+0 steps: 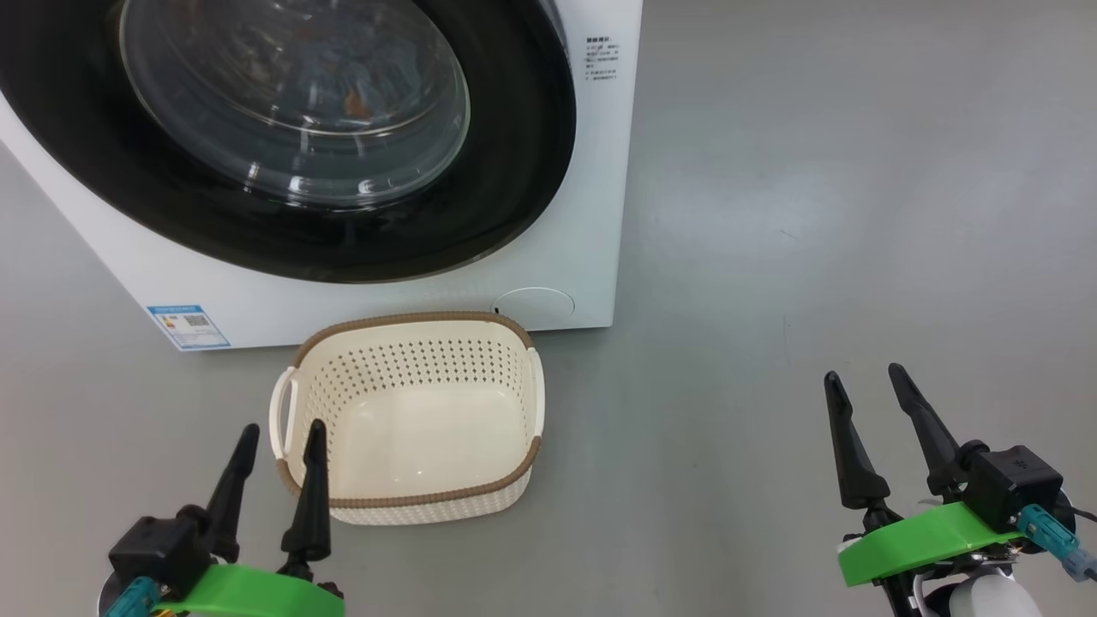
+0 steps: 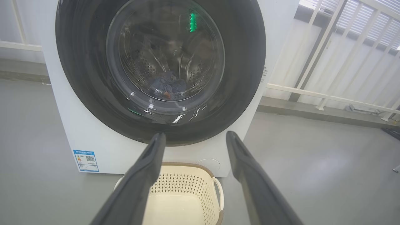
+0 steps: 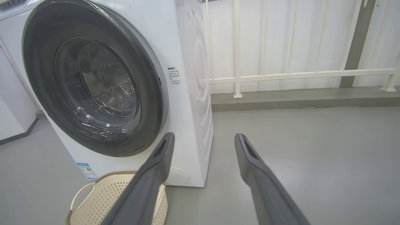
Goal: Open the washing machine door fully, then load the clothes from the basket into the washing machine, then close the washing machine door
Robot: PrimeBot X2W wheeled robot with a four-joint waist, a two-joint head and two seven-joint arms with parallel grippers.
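Observation:
The washing machine (image 1: 548, 283) (image 2: 65, 125) (image 3: 190, 93) stands ahead with its washing machine door (image 1: 514, 171) (image 2: 243, 78) (image 3: 40, 93) shut flat against the front. Through the glass, blue clothes (image 2: 167, 85) lie at the bottom of the drum. The cream basket (image 1: 411, 411) (image 2: 184, 193) (image 3: 103, 200) sits on the floor before the machine with nothing in it. My left gripper (image 1: 283, 437) (image 2: 193, 137) hovers open at the basket's near left corner. My right gripper (image 1: 866, 381) (image 3: 203, 139) stands open over bare floor, well right of the basket.
Grey floor (image 1: 814, 214) spreads to the right of the machine. A white railing (image 3: 297, 75) (image 2: 328, 62) and wall run behind it. A blue label sticker (image 1: 188, 326) marks the machine's lower left front.

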